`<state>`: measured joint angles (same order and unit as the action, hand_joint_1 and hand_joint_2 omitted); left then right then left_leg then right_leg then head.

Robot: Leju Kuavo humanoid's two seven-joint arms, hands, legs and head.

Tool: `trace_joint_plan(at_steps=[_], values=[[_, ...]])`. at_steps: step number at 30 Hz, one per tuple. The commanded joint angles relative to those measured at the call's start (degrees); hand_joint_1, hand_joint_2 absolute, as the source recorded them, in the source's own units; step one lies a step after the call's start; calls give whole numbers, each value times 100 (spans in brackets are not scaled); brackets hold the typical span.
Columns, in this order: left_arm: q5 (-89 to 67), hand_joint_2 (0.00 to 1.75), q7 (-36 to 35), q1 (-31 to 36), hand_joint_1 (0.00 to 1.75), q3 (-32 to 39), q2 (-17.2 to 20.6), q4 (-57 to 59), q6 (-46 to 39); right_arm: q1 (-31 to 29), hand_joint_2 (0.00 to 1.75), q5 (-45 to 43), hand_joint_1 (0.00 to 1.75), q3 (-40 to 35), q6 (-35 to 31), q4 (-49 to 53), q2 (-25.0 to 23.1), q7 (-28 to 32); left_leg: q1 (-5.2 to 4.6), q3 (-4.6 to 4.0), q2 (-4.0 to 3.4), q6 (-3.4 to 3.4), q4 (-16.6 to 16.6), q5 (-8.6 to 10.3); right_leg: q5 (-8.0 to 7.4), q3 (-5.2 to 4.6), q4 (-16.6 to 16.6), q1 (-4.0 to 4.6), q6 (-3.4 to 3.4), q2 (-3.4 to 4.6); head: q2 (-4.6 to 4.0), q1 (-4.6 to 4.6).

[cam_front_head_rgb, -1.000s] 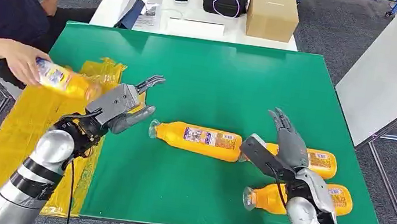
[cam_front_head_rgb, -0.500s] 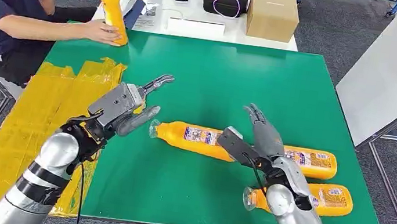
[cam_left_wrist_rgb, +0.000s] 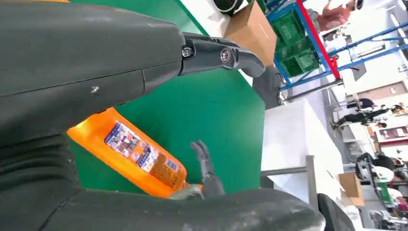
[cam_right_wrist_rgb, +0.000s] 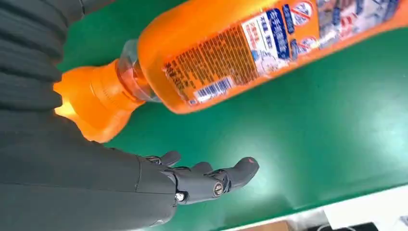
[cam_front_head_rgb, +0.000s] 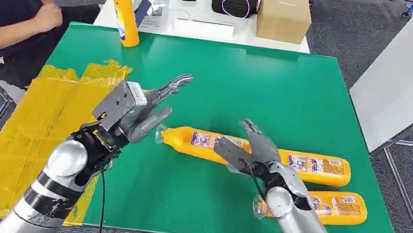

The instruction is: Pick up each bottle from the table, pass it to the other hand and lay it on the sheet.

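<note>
Right hand (cam_front_head_rgb: 251, 150) moved over middle bottle (cam_front_head_rgb: 203, 145), fingers (cam_right_wrist_rgb: 211, 179) spread, empty, left hand (cam_front_head_rgb: 131, 112) likewise

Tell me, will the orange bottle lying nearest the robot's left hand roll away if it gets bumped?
Probably not: the bottle is flattened and lies on its side on the smooth green table. It looks full of orange liquid, so likely heavy. Its plastic looks stiff.

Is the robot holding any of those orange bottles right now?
No. Both the left hand and right hand are open above the table, holding nothing.
</note>
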<state>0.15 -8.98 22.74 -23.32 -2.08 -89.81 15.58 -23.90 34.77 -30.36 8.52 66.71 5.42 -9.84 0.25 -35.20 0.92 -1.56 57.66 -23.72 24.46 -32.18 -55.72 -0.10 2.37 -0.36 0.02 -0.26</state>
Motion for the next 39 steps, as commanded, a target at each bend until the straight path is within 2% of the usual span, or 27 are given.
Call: trace_joint_plan(at_steps=[1,8,18,21,24,29,30,34,39], values=[[13,0,-9,88,0,-137,-14,106,-4,-373,175,-25,0,-247,35,-665,-25,31,0,6,-10,3,0,-2,0,4,0,0,-1,8,0,-2],[13,0,-9,88,0,-137,-14,106,-4,-373,175,-25,0,-247,35,-665,-25,31,0,12,-15,5,2,-5,3,9,-2,0,-3,11,0,-2],[238,0,57,-36,0,-166,-114,-101,-117,-591,175,-86,0,-322,58,-1182,-140,40,-1,17,-20,6,3,-9,5,14,-2,0,-3,15,0,-2],[356,0,99,69,0,-328,-201,56,-42,-482,175,-33,0,-298,28,-1203,-33,-13,1,15,-9,5,3,-6,5,16,0,2,-2,3,0,-2],[395,0,138,7,0,-372,-160,10,-56,-566,175,74,0,-385,65,-1394,-122,-27,2,19,-2,6,3,-6,7,21,1,2,-3,-5,0,-2],[459,0,185,-41,0,-402,-106,-10,-67,-751,175,247,0,-588,57,-1804,-328,-4,0,21,-33,7,0,-10,2,12,1,1,-4,27,0,-2],[506,0,25,-86,0,-399,-104,90,-76,-665,175,139,0,-581,183,-1919,-415,47,-1,14,-21,5,0,-6,2,8,0,0,-3,16,0,-2],[503,0,245,-96,0,-460,-59,330,-73,-650,175,269,0,-789,-18,-2416,-606,268,2,28,-17,7,-10,-6,2,23,11,3,-4,13,0,-2],[506,0,246,-88,0,-475,-58,298,-73,-701,175,328,0,-906,-26,-2529,-658,302,4,27,-24,6,-3,-8,3,21,6,4,-4,17,0,-2]])
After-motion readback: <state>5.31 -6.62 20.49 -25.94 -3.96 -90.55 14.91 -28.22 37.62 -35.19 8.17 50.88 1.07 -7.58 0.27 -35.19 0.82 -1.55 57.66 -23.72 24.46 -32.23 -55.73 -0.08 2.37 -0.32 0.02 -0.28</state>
